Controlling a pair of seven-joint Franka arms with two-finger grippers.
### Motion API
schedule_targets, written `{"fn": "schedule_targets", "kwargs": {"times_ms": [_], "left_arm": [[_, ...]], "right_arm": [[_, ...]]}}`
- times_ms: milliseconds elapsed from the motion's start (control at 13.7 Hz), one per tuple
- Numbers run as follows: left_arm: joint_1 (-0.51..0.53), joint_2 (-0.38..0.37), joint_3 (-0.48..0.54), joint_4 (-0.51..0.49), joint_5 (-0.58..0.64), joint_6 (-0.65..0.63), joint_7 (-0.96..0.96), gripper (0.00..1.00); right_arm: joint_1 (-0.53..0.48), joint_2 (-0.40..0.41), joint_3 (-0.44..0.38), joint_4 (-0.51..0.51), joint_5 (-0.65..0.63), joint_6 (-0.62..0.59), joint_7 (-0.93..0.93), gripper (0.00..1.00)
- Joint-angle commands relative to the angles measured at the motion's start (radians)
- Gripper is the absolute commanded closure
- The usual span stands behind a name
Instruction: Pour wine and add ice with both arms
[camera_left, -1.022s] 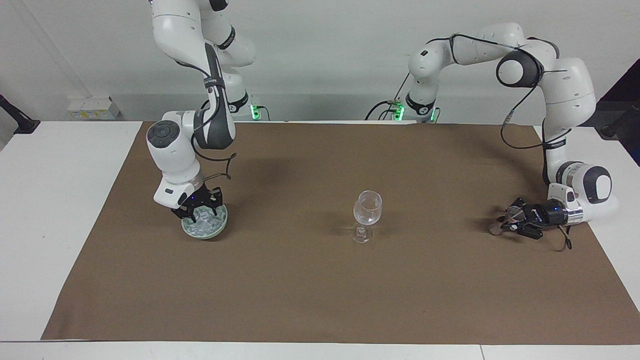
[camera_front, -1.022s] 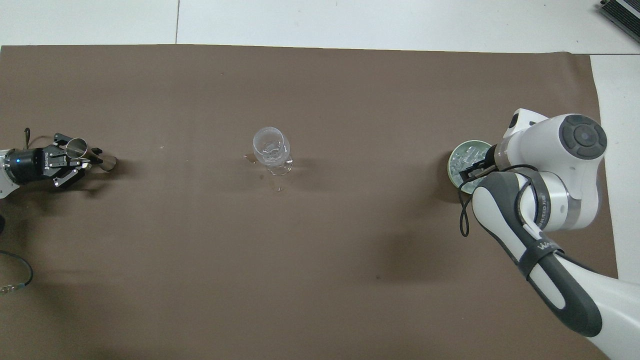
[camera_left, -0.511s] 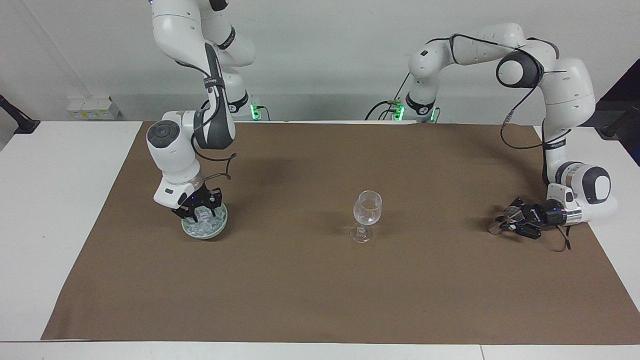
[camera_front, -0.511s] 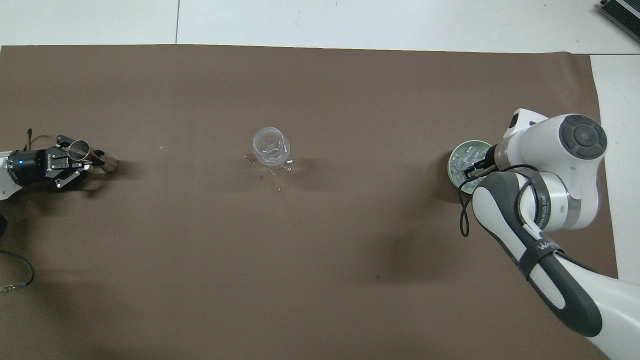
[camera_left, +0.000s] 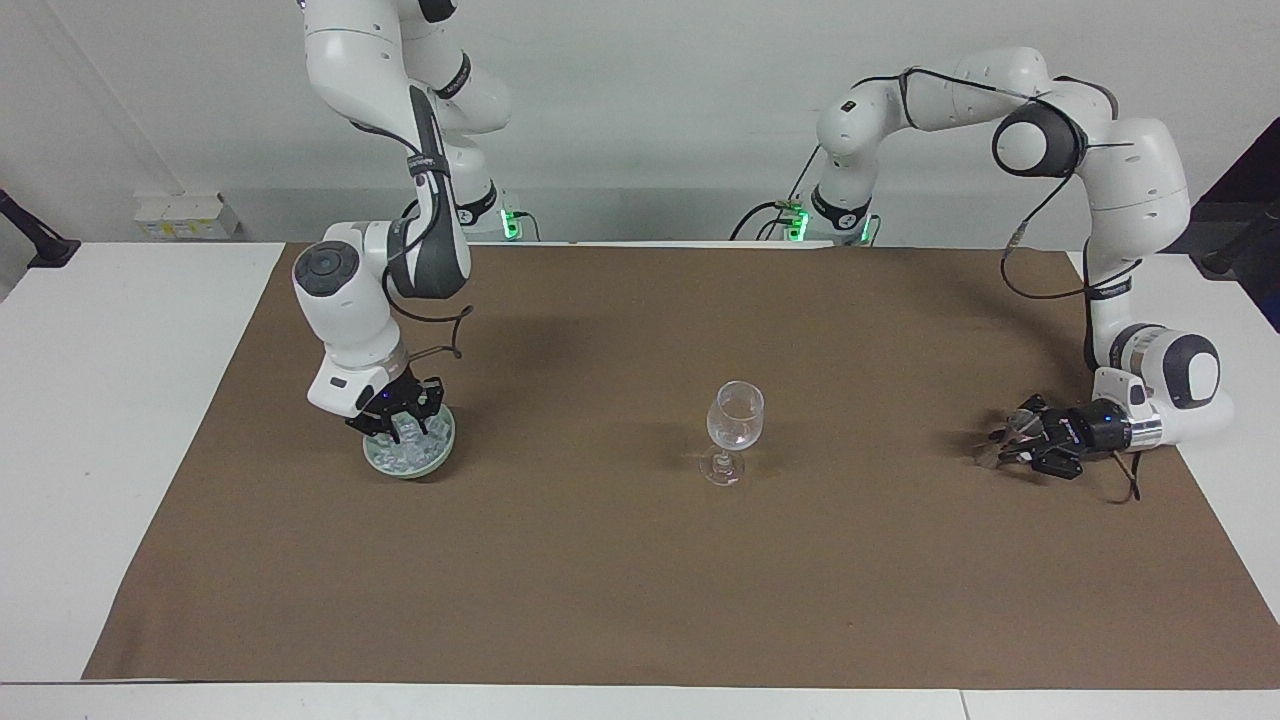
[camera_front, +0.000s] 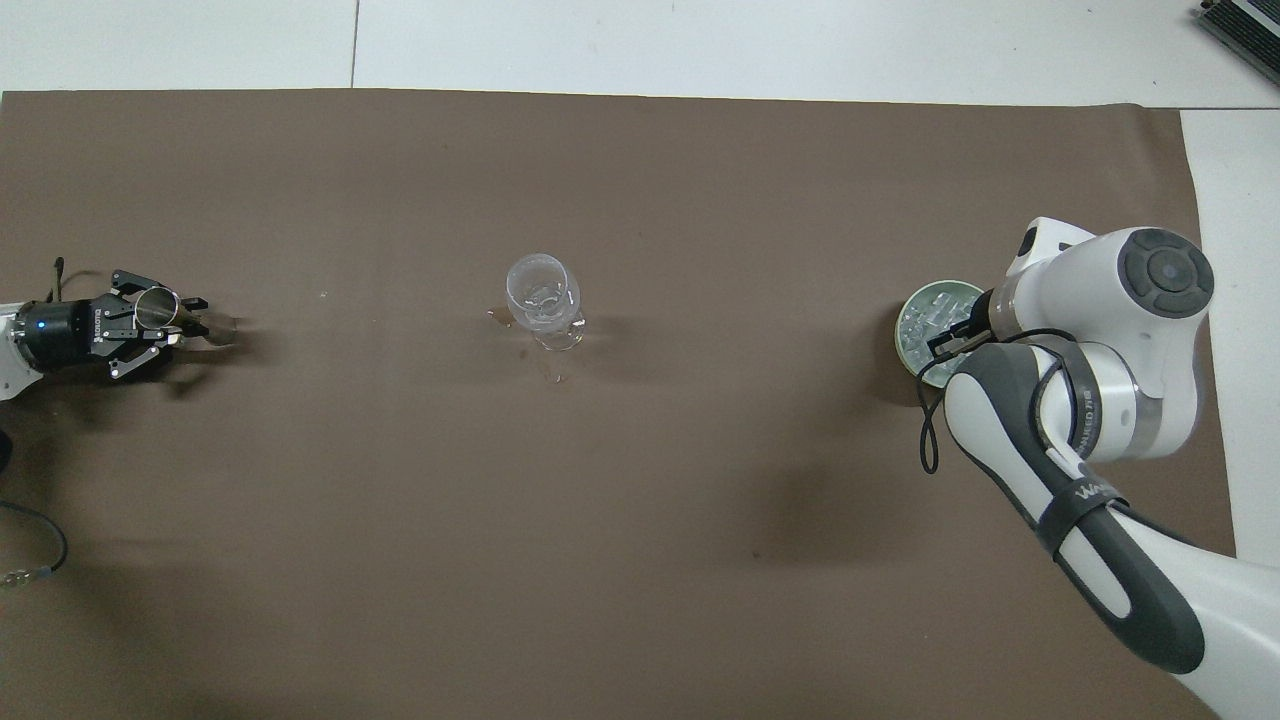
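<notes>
Two glossy white jointed arms (camera_left: 385, 190) with grey-black round joint caps, looping black cables, black grippers.

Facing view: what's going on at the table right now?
Two arms are working at opposite ends of the brown mat. The right gripper is down in the green dish of ice at its end, apparently picking a cube. The left gripper lies low over the mat at its end, around a small metal measuring cup. The stemmed glass stands upright mid-table between them, untouched; no ice is visibly in it yet.
</notes>
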Motion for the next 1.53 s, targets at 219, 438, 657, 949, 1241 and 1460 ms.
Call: {"fn": "schedule_targets", "kwargs": {"times_ms": [219,438,657,949,1241,1460], "left_arm": [[0.034,-0.008,-0.001,0.035,0.052,-0.020,-0.002,0.26],[0.046,-0.034,0.002,0.048,0.107,-0.013,0.002,0.22],[0.058,-0.095,0.007,0.074,0.210,-0.011,-0.004,0.23],[0.031,-0.205,0.021,0.094,0.380,-0.011,-0.195,0.23],[-0.047,-0.267,0.018,0.150,0.486,-0.013,-0.462,0.24],[-0.128,-0.349,0.019,0.152,0.589,-0.002,-0.757,0.24]], "right_arm": [[-0.009,-0.007,0.006,0.008,-0.006,-0.022,-0.017,0.81],[-0.009,-0.007,0.006,0.049,0.005,-0.074,-0.016,0.97],[-0.009,-0.010,0.006,0.104,0.008,-0.140,-0.016,1.00],[-0.009,-0.026,0.004,0.158,0.009,-0.203,0.005,1.00],[-0.009,-0.048,0.006,0.236,0.012,-0.297,0.119,1.00],[-0.009,-0.056,0.021,0.285,0.037,-0.338,0.174,1.00]]}}
